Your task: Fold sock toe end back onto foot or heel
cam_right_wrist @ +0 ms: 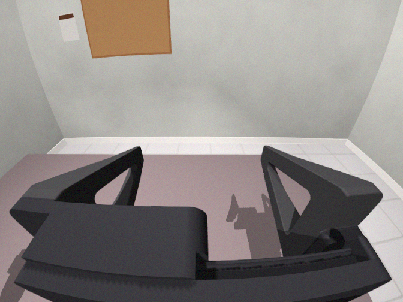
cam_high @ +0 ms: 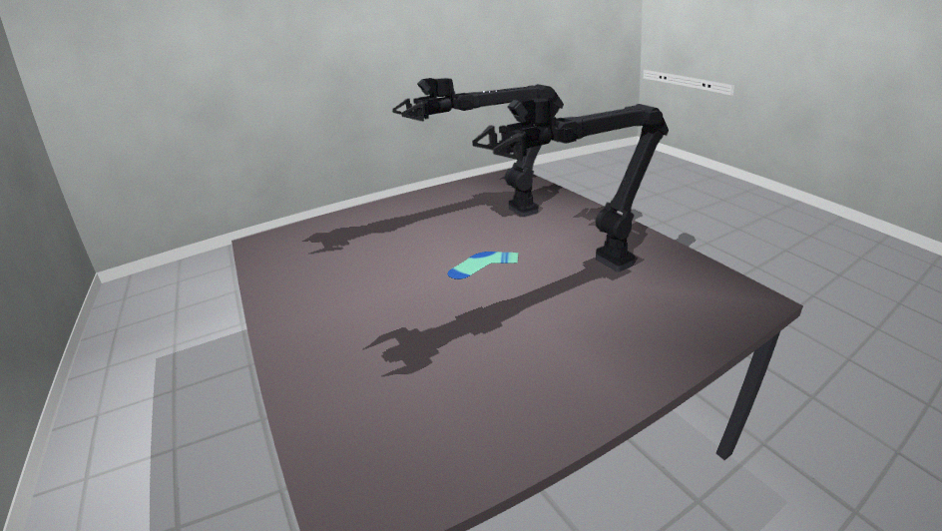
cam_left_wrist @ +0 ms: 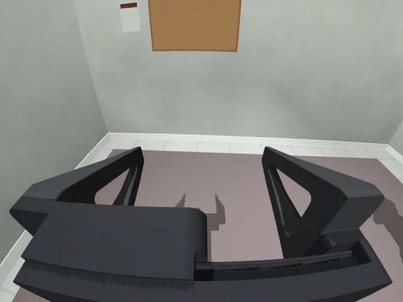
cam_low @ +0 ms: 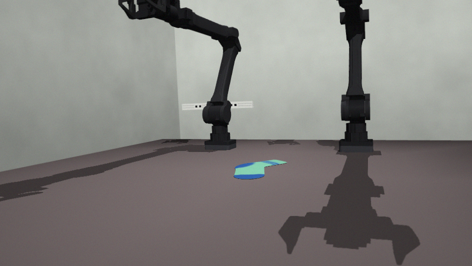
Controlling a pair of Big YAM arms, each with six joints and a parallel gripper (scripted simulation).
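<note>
A mint-green sock (cam_high: 476,265) (cam_low: 250,170) lies flat and spread out on the table (cam_high: 342,421) (cam_low: 165,228). Its blue toe end (cam_high: 457,273) (cam_low: 249,176) points away from the arm bases. The blue heel patch (cam_high: 482,255) (cam_low: 243,165) is at the bend, and the blue-striped cuff (cam_high: 512,258) (cam_low: 280,161) is nearest the bases. My left gripper (cam_high: 484,146) (cam_left_wrist: 202,153) is open and empty, high above the table. My right gripper (cam_high: 407,113) (cam_right_wrist: 202,153) is also open and empty, high up and farther back in the top view. Neither wrist view shows the sock.
The left arm's base (cam_high: 615,257) (cam_low: 355,145) and the right arm's base (cam_high: 523,207) (cam_low: 220,144) stand along one table edge, with the sock in front of them. Both arms cast long shadows on the table, one on each side of the sock. Walls stand beyond the table.
</note>
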